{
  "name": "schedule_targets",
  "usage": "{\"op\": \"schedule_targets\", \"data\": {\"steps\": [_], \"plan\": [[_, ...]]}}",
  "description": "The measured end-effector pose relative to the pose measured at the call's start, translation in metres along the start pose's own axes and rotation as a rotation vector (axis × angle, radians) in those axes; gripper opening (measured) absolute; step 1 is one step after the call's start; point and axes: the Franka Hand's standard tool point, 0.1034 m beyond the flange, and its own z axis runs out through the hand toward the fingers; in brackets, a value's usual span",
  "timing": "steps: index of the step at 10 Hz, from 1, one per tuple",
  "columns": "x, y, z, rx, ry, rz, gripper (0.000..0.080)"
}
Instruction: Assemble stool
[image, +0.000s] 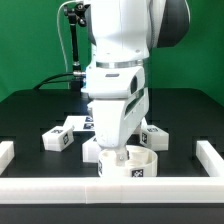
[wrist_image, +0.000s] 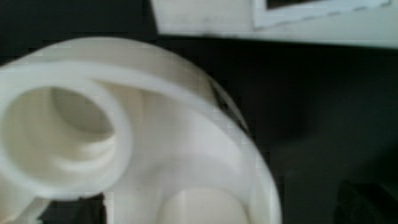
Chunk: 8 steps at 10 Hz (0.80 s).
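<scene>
Hanging close over the ring-shaped seat (image: 141, 162), the gripper (image: 113, 151) stands released, jaws spread wide.

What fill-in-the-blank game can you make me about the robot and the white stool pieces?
1. The stool's seat has a ____ shape, like a ring.
2. The table under the pieces is coloured ____.
3. The gripper is right over the ____, not over a leg.

Missing words: round, black, seat.
</scene>
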Motion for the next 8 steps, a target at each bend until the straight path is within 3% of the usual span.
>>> {"op": "schedule_targets", "data": {"steps": [1,2,3,5,6,7,8], "plan": [[0.0011,-0.0009,0.001,0.002,0.001,-0.002,0.065],[0.0018,-0.0014,0.0013,0.003,0.001,-0.003,0.0525],[0.0017,-0.0014,0.0013,0.003,0.001,-0.002,0.0525],[0.0014,-0.0013,0.0013,0.003,0.001,-0.001,0.0248],[0.0013,-0.0013,0.0014,0.003,0.001,-0.001,0.0248],[0.0013,-0.0013,0.0013,0.003,0.001,-0.001,0.0074],[0.0015,-0.001,0.001,0.002,0.001,-0.001,0.0031]]}}
